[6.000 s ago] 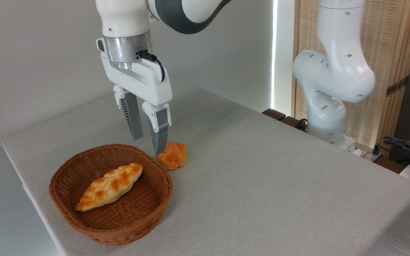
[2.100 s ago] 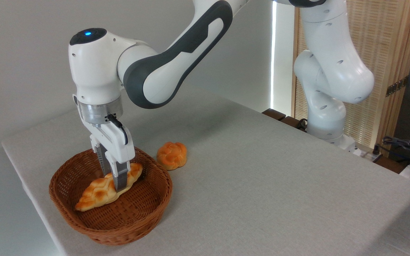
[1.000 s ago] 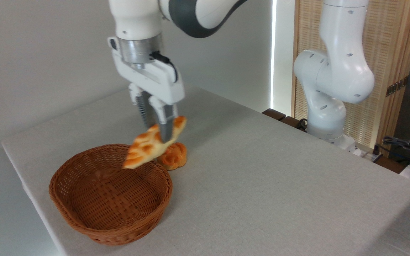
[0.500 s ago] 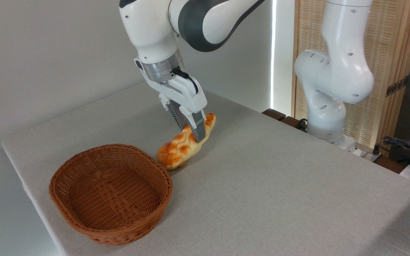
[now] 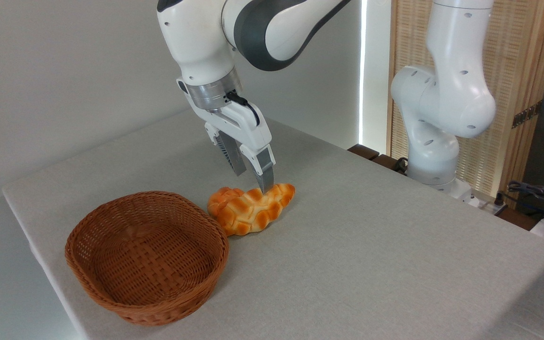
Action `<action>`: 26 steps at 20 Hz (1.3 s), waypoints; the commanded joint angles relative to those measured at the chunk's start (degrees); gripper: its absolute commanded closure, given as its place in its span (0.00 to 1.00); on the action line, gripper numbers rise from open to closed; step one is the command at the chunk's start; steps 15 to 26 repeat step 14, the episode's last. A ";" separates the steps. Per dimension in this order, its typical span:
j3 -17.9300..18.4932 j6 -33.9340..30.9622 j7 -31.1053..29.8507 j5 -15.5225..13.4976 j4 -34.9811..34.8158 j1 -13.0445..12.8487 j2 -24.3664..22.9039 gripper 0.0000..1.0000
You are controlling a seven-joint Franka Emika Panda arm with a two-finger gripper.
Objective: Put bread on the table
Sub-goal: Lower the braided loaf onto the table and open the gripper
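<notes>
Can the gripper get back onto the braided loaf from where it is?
Probably yes. The gripper hangs open just above the braided loaf, which lies on the table against the round bun. Nothing covers the loaf from above.

No legible text, label, brand mark, number or sign appears on any surface in this view
</notes>
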 commanded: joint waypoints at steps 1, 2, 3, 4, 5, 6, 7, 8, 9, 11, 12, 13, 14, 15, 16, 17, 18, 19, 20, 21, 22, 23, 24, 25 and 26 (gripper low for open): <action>0.36 1.02 0.58 -0.07 0.48 -0.19 -0.25 0.00; 0.36 1.02 0.58 -0.07 1.27 -0.19 -0.34 0.00; 0.36 1.20 0.49 -0.07 2.93 -0.19 -0.51 0.00; 0.45 1.28 0.49 -0.07 4.69 -0.19 -0.51 0.00; 0.80 1.20 0.40 0.02 6.62 -0.10 -0.51 0.00; 1.06 1.20 0.49 0.19 7.94 -0.10 -0.51 0.00; 1.15 1.37 0.49 0.20 9.44 0.16 -0.43 0.00; 1.50 2.24 0.49 0.20 11.63 0.60 -0.08 0.00; 2.81 3.56 0.58 0.28 12.60 0.60 0.54 0.00; 4.40 5.32 0.58 1.86 12.88 0.60 1.33 0.00; 4.49 5.59 0.58 1.87 12.88 0.60 1.42 0.00; 4.49 5.77 0.49 1.78 12.88 0.60 1.51 0.00; 4.75 5.77 0.58 1.78 12.88 0.69 1.60 0.00; 4.75 5.77 0.58 1.78 12.88 0.69 1.60 0.00; 4.75 5.77 0.58 1.78 12.88 0.69 1.60 0.00; 4.75 5.77 0.58 1.78 12.88 0.69 1.60 0.00; 4.75 5.77 0.58 1.78 12.88 0.69 1.60 0.00; 4.75 5.77 0.58 1.78 12.88 0.69 1.60 0.00; 4.75 5.77 0.58 1.78 12.88 0.69 1.60 0.00; 4.75 5.77 0.58 1.78 12.88 0.69 1.60 0.00; 4.75 5.77 0.58 1.78 12.88 0.69 1.60 0.00; 4.75 5.77 0.58 1.78 12.88 0.69 1.60 0.00; 4.75 5.77 0.58 1.78 12.88 0.69 1.60 0.00; 4.75 5.77 0.58 1.78 12.88 0.69 1.60 0.00; 4.75 5.77 0.58 1.78 12.88 0.69 1.60 0.00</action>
